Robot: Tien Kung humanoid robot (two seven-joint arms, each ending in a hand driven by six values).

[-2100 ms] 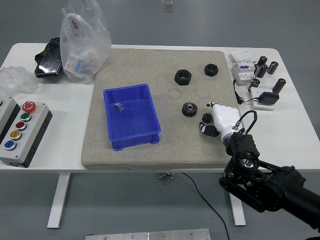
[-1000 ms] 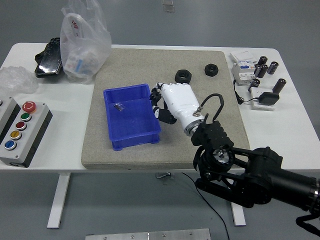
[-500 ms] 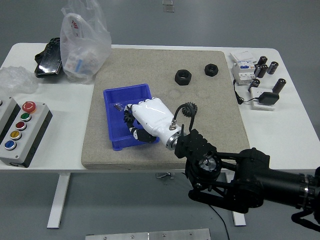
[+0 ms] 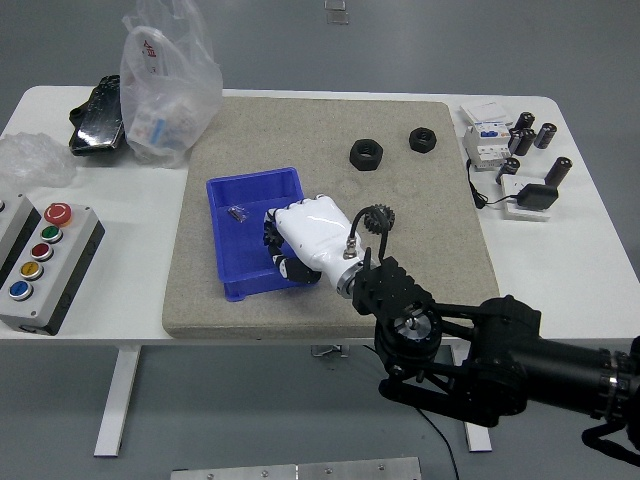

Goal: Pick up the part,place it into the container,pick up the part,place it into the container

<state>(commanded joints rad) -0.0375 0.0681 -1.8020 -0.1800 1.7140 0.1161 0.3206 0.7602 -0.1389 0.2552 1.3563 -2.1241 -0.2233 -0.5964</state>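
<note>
Right hand (image 4: 305, 240) hides blue container (image 4: 240, 190) floor; its grasp unclear.

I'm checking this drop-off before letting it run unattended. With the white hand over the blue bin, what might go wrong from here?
1. The right hand hangs low over the blue bin, its fingers hiding whether a part is still held; a late release may drop it on the mat.
2. Withdrawing, the wrist may catch the bin's right wall and drag it.
3. The black gear lies close beside the wrist cable and may get swept aside.
</note>
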